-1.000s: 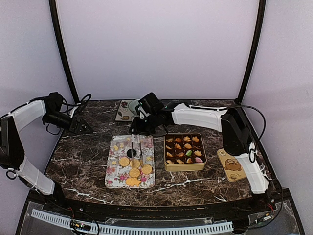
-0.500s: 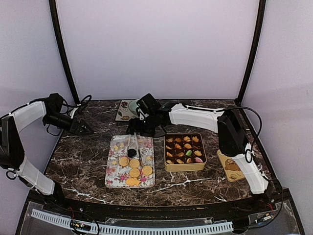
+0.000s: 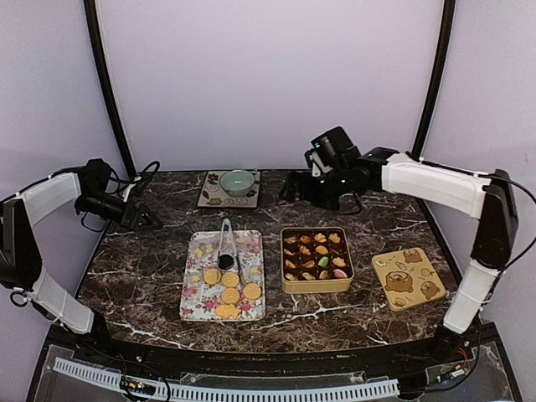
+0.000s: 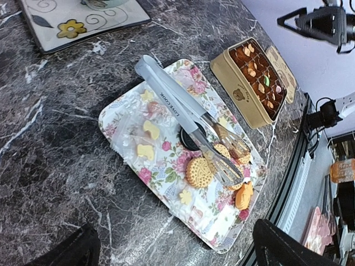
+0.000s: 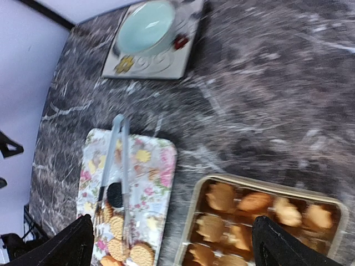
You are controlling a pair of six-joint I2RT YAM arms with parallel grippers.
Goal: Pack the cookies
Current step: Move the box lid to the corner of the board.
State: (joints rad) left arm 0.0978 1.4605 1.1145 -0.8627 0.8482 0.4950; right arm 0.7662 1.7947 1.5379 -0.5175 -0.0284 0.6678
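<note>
Several round golden cookies [image 3: 228, 289] and one dark cookie [image 3: 226, 261] lie on a floral tray [image 3: 251, 249]. Grey tongs [image 3: 228, 244] rest lengthwise on the tray, their tips over the cookies. To the right of it, a gold tin [image 3: 316, 289] holds more cookies [image 3: 318, 255] in compartments. My left gripper [image 3: 145, 219] hangs open at the table's left edge, well apart from the tray. My right gripper [image 3: 295, 186] hangs open above the back of the table, behind the tin. In the left wrist view the tongs [image 4: 183, 113] lie across a round cookie [image 4: 199, 172]; my left gripper [image 4: 175, 252] is empty. My right gripper [image 5: 177, 246] is empty too.
The tin's lid [image 3: 409, 278] with bear prints lies flat at the right. A pale green bowl [image 3: 237, 181] sits on a patterned square plate [image 3: 211, 194] at the back centre. Dark marble table, with black frame posts at the back corners.
My right gripper opened, left the tongs lying on the tray, and swung up and right to the back of the table. The left arm stayed put.
</note>
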